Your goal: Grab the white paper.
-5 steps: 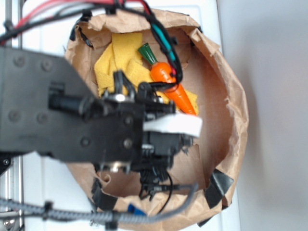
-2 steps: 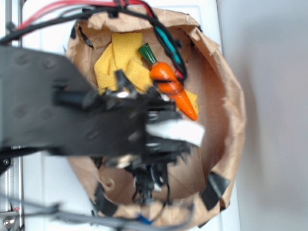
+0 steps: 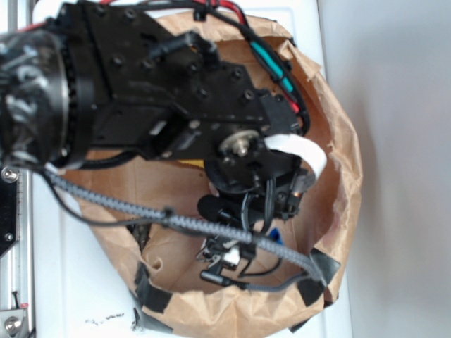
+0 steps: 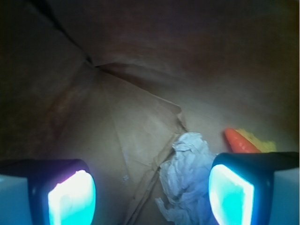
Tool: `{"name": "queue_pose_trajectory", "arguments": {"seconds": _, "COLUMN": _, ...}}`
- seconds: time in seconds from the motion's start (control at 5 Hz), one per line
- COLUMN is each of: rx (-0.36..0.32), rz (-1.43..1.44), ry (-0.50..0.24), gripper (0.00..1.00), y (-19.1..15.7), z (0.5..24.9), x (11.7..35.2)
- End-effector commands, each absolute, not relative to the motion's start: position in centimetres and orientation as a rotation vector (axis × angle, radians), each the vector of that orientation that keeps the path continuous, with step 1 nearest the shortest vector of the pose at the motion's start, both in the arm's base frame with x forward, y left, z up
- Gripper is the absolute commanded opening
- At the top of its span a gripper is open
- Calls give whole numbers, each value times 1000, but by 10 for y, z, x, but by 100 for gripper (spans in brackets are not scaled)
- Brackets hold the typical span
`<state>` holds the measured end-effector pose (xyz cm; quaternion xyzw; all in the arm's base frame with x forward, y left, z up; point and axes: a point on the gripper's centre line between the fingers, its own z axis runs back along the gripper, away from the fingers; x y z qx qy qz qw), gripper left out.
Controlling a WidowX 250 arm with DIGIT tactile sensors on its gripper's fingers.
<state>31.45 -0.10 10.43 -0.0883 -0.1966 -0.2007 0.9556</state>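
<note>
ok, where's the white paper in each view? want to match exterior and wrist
Exterior: not visible; the arm covers most of the inside of the brown paper bag.
Wrist: the white paper is at lower centre-right, lying on the bag floor just inside the right finger of the open hand, nearer that pad than the left one.
Shared landmark: the brown paper bag, whose rim shows in the exterior view and whose creased inside fills the wrist view.

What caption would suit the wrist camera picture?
Open gripper inside the brown paper bag, crumpled white paper by one finger, orange carrot behind.
</note>
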Motion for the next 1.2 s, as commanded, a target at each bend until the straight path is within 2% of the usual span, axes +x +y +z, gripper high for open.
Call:
{"name": "queue_pose_trajectory", "arguments": {"seconds": 0.0, "rx": -125, "rz": -442, "ry": -455, "gripper": 100, "y": 10, "z": 125, "x": 324}}
{"name": "queue_pose_trajectory", "arguments": {"seconds": 0.2, "rx": -90, "rz": -431, "ry": -412, "gripper": 100, "y": 13, "z": 115, "x": 328}}
{"name": "queue_pose_trajectory", "arguments": {"seconds": 0.6, "rx": -13, "rz": -392, "ry": -438, "gripper": 100, "y": 27, "z": 104, "x": 333}}
{"name": "queue_pose_trajectory", "arguments": {"seconds": 0.8, "rx": -16, "rz": -433, "ry": -481, "gripper": 100, "y": 25, "z": 92, "x": 324}}
{"name": "queue_pose_trajectory", "arguments": {"seconds": 1.0, "rx": -24, "rz": -452, "ry": -513, "gripper": 100, "y": 15, "z": 87, "x": 290}}
